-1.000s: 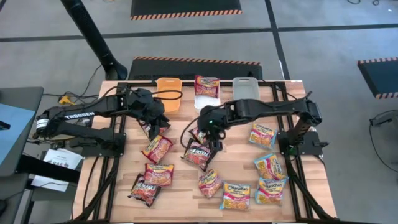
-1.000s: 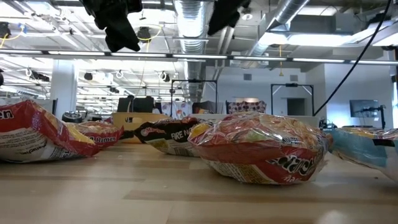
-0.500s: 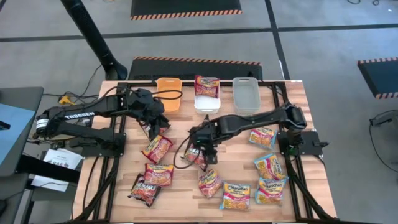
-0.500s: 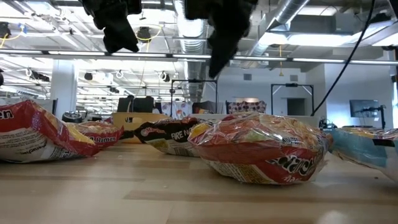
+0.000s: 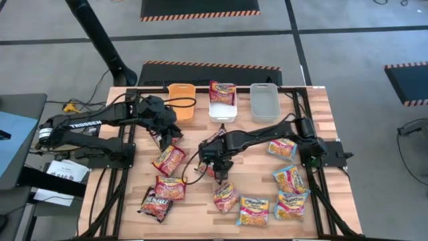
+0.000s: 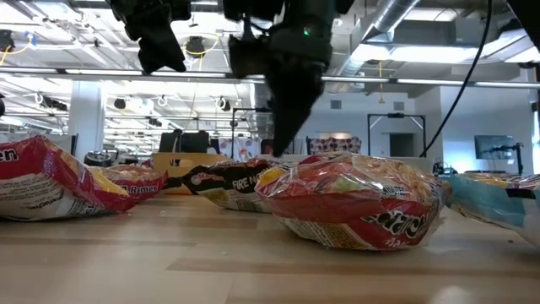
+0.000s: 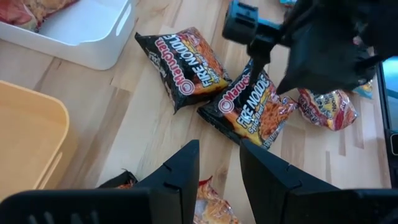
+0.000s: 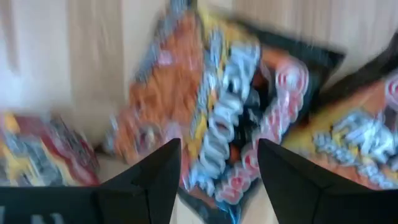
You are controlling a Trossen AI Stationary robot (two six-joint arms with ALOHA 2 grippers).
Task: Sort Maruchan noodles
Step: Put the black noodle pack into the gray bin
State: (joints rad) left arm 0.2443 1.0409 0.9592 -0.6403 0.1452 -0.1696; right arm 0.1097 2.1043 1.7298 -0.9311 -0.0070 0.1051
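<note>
Maruchan noodle packets lie flat across the wooden table [image 5: 127, 214]. Two black Fire Noodle packets lie side by side mid-table [image 7: 186, 65] [image 7: 255, 109]. My right gripper [image 8: 217, 180] points steeply down just above the nearer black packet [image 8: 217, 118], open, with its fingers standing over the packet; I cannot tell if they touch it. My left gripper [image 7: 219, 168] hangs open and empty above the table's left half [image 5: 167, 137]. One red packet [image 5: 223, 92] leans in the white bin [image 5: 222, 112].
An orange bin [image 5: 181, 94] and a grey bin [image 5: 264, 100] flank the white one at the far edge. Red-orange packets [image 5: 169, 159] [image 5: 171, 187] lie near left. Yellow-and-blue packets [image 5: 289, 177] [image 5: 253, 209] lie near right. Another packet [image 6: 354, 203] fills the low view's foreground.
My right gripper has come down from well above the table and moved toward the near edge, tipping more steeply downward, until it stands just over the nearer black packet. The packets have stayed where they were.
</note>
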